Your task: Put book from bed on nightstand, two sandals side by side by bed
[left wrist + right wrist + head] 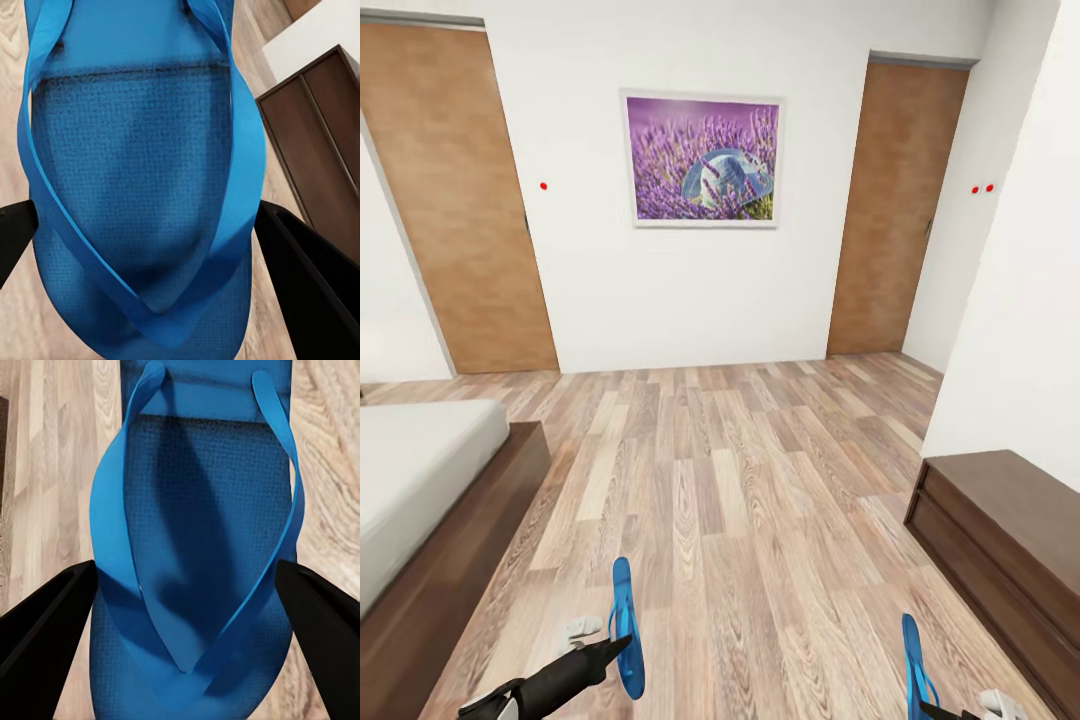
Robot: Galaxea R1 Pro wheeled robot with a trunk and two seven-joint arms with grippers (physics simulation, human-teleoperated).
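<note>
Matt, finely textured sandals (135,187), grainy wood-plank floor (760,480), dark smooth wooden bed frame (450,580).

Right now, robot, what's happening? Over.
Left gripper shut on one bright blue flip-flop. Right gripper on the other. Off-white bed left. Nothing blocking.

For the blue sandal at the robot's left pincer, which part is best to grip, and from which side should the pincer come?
Grip the sandal across its sole, one finger on each long edge, near where the straps meet at the toe post. It is thin and flat, so the narrow width fits between the fingers. The left pincer already stands this way; whether it presses, I cannot tell. Come from the strap side, straight toward the sole's top face.
</note>
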